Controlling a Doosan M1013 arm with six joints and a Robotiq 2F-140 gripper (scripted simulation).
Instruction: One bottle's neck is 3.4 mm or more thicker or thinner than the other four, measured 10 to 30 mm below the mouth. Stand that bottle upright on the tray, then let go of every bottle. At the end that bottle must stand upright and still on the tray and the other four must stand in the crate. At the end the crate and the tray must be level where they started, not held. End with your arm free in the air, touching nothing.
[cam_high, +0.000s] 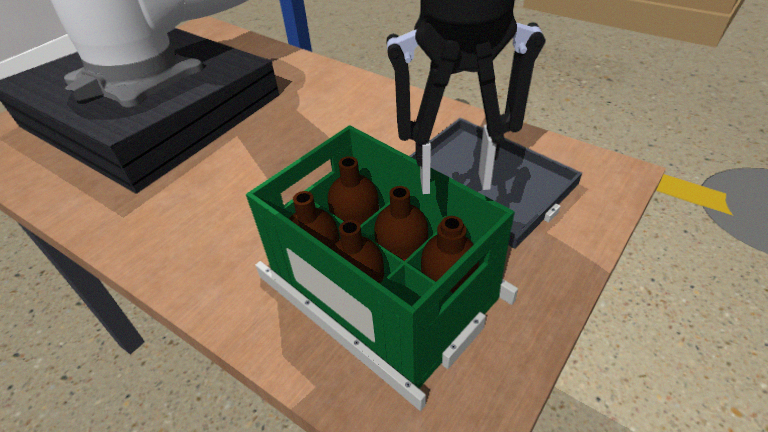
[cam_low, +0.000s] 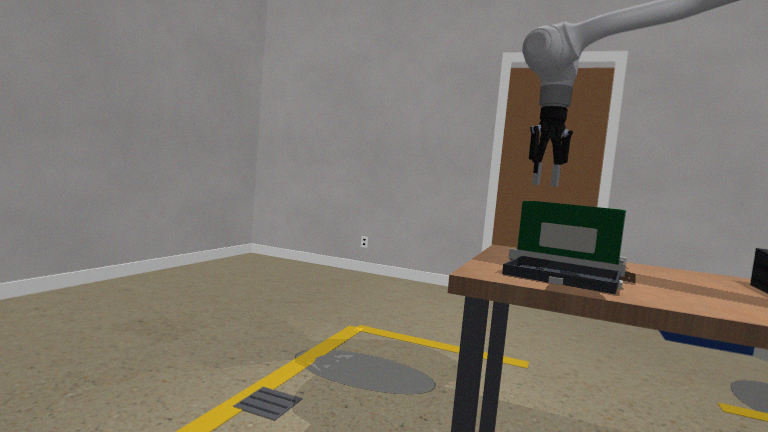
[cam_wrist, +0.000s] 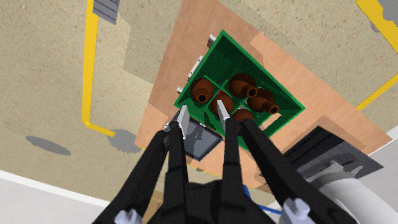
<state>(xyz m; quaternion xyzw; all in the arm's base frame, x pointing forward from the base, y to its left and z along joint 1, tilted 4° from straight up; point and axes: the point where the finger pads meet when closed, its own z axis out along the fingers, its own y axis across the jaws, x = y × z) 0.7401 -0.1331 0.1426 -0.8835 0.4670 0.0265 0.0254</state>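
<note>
Wooden table (cam_high: 161, 225) on dark legs here. Sitting right on it: a green crate (cam_high: 408, 317) boxed in by white stop rails (cam_high: 343, 335), a dark grey tray (cam_high: 558, 177) just beside the crate, and the arm's black base block (cam_high: 161, 134) at the other end.

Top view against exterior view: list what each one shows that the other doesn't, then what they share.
Only the top view shows the five brown bottles standing in the crate's compartments, one compartment vacant, and the arm's black base. Only the exterior view shows the door. Both show the green crate, the dark tray beside it and the open, unloaded gripper.
</note>
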